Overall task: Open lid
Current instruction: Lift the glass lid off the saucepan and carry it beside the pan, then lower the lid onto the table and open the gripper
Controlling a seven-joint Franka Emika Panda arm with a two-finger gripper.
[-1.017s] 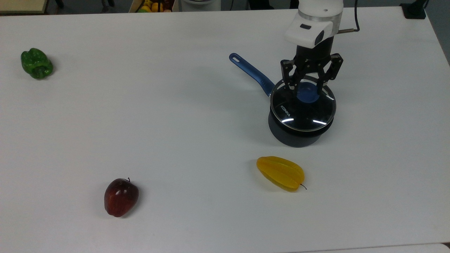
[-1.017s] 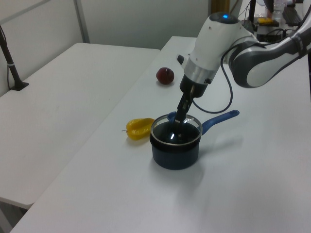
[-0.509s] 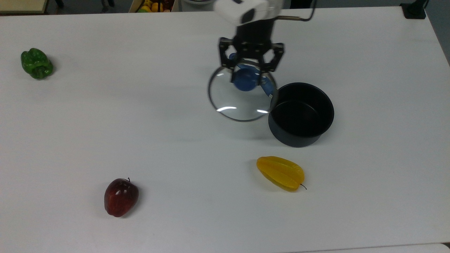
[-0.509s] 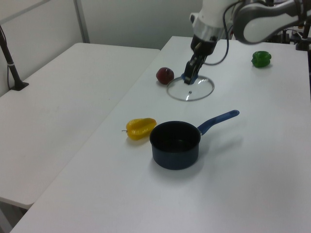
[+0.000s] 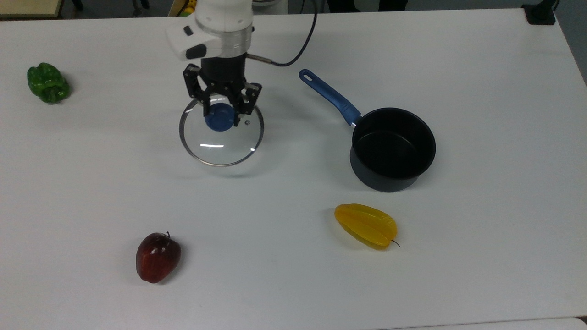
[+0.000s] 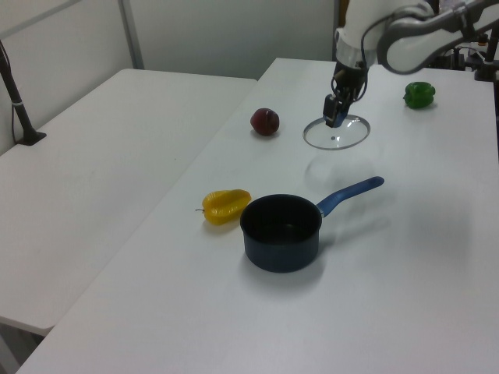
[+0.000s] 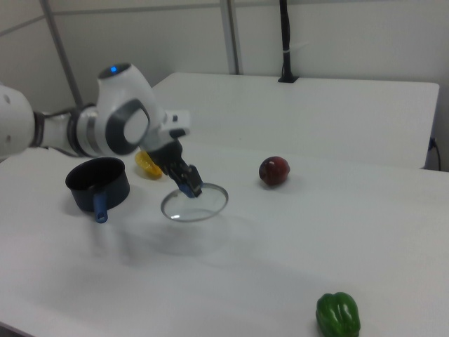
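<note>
Green bell pepper (image 5: 47, 83): on the white counter (image 5: 293, 275) at about 9 o'clock of the top view, well apart from all else; also seen at the left view's far right (image 6: 419, 94) and low in the right view (image 7: 337, 315).

Red apple (image 5: 157, 256): at roughly 7 o'clock of the top view, lying alone; stem up.

Tool (image 5: 221, 111): two black fingers clamped on the blue knob (image 5: 219, 117) of the lid; hangs from the white arm at about 11 o'clock of the top view; seen again in the left view (image 6: 335, 117) and the right view (image 7: 190, 187).

Lid (image 5: 222, 143): clear glass disc with metal rim, held by its knob and raised off the counter, its faint shadow lying below it in the left view (image 6: 336, 132) and right view (image 7: 194, 203); well apart from the saucepan, at the pan's 9 o'clock in the top view.

Yellow star fruit (image 5: 366, 225): at 5 o'clock of the top view, near the saucepan's lower side.

Saucepan (image 5: 392, 149): dark, uncovered, at about 3 o'clock of the top view; blue handle (image 5: 328, 95) pointing to 10 o'clock.
</note>
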